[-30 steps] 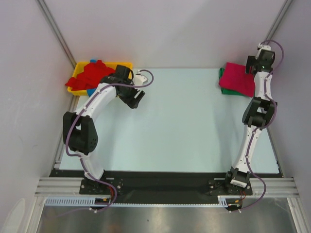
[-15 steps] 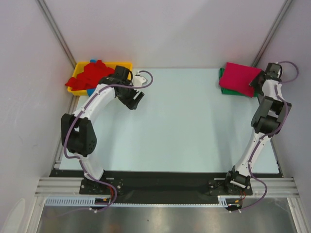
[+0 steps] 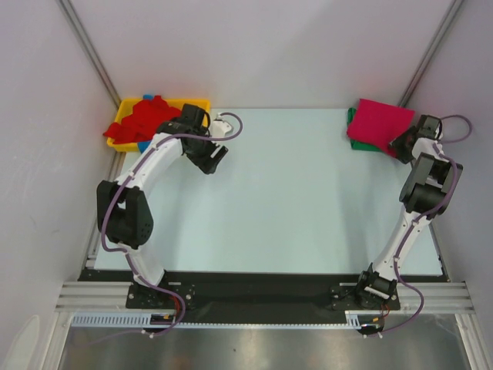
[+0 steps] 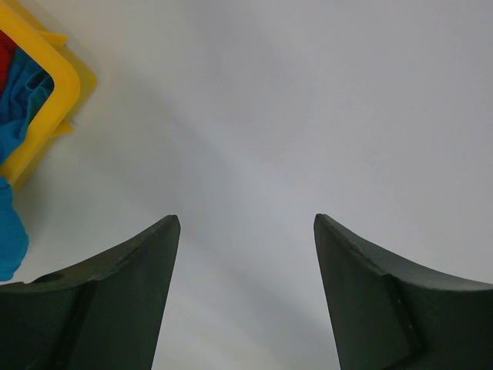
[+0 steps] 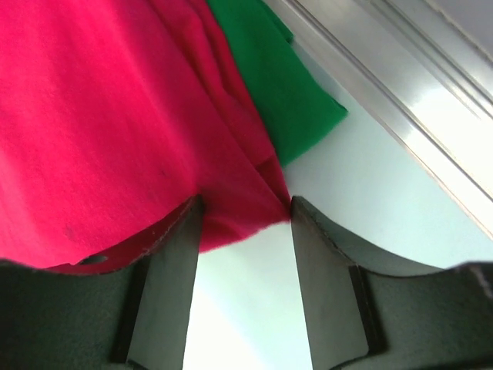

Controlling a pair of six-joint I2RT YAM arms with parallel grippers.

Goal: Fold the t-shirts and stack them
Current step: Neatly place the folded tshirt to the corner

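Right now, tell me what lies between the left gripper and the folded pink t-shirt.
Only bare table: the top view shows nothing between the left gripper and the pink t-shirt, which lies on a green one.

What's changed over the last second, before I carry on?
The right claw swung from the pink shirt's far edge back to its near right corner and narrowed around it; a firm grip isn't clear. The left claw stayed open near the tray, and the pink shirt still lies on the green shirt.
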